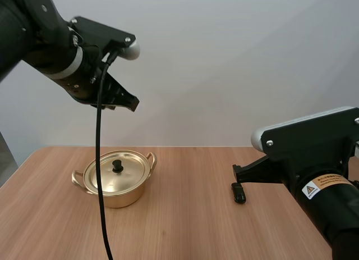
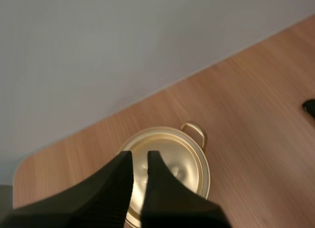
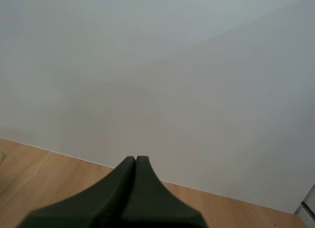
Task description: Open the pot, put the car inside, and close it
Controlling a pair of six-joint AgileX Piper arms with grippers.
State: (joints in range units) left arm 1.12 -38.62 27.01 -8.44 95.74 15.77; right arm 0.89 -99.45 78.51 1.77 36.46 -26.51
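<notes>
1. Wall [image 1: 235, 63]: plain, pale grey, closing the far side of the scene.
2. Desk [image 1: 196, 226]: light wood grain, its far edge meeting the wall.
3. Left arm: raised high at the left. Its claw [image 1: 130, 103] hangs in the air above the pot and points down at it. In the left wrist view the two fingers stand slightly apart with a narrow gap between them, holding nothing.
4. Right arm: at the right. Its claw [image 1: 238, 173] is high above the desk, well apart from the pot. In the right wrist view the fingers lie pressed together as one dark wedge, aimed at the wall.
5. Pot [image 1: 120, 198]: gold metal with two loop handles, standing upright on the left half of the desk.
6. Lid [image 1: 126, 178]: gold, seated on the pot, with a black knob [image 1: 118, 165] at its centre.
7. Small black item [image 1: 239, 192]: lying on the desk just near of the right claw and right of the pot. Whether it is the car cannot be told.
</notes>
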